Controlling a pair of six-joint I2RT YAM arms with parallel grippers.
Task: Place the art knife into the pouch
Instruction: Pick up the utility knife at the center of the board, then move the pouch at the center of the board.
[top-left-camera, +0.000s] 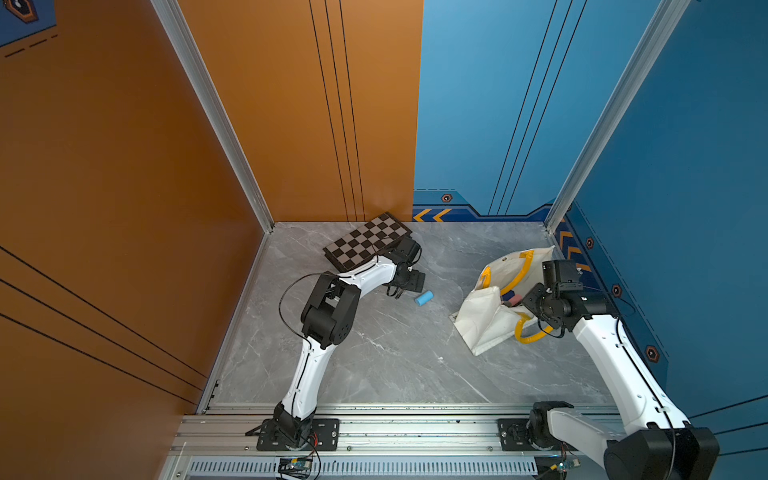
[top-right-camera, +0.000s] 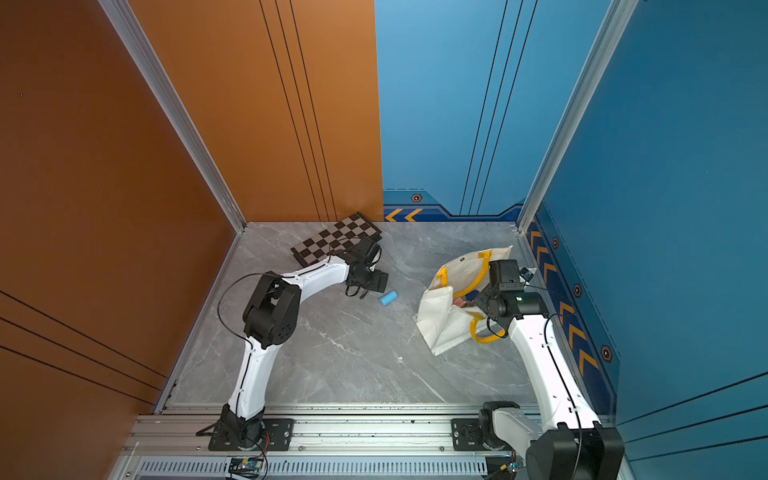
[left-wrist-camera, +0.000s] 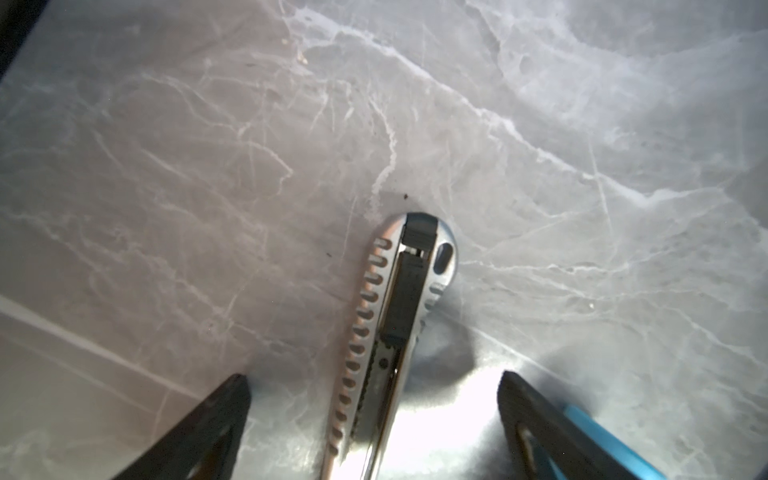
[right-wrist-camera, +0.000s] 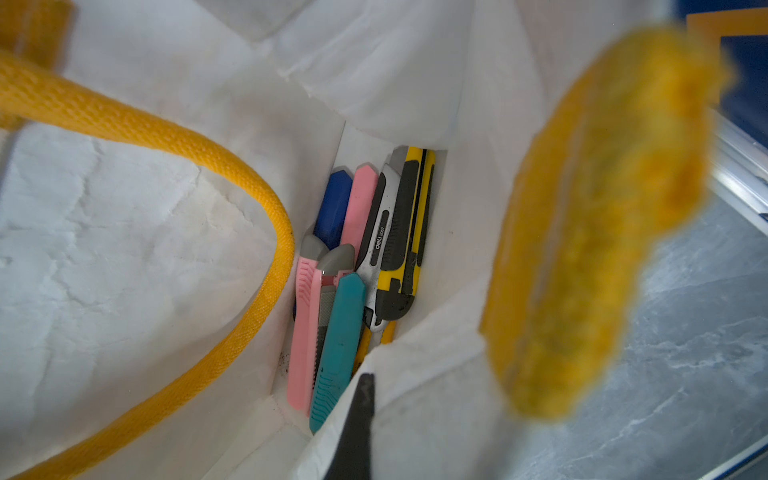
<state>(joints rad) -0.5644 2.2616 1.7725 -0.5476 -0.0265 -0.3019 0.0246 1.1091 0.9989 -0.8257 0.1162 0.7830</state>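
Straddling the art knife (left-wrist-camera: 390, 316) flat on the table (left-wrist-camera: 166, 166), the left gripper (left-wrist-camera: 373, 376) has its jaws apart, touching nothing. Rigid, slim metal, probably light and slippery: best clamped mid-handle across its ribbed sides. A blue cylinder (top-left-camera: 424, 298) lies just beside one finger; the right gripper (right-wrist-camera: 362, 415) pinches the pouch (right-wrist-camera: 124, 249) rim, other knives (right-wrist-camera: 336, 332) already inside

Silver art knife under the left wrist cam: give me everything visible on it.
The art knife has a slim silver body, metal by its shine. A row of oval notches runs along one edge and a black slider track down the middle. The rounded end has a black cap with an oval hole beside it. The other end is out of frame. It lies flat on the grey marble table, between the fingers of the open left pincer, which stand clear of it on both sides.
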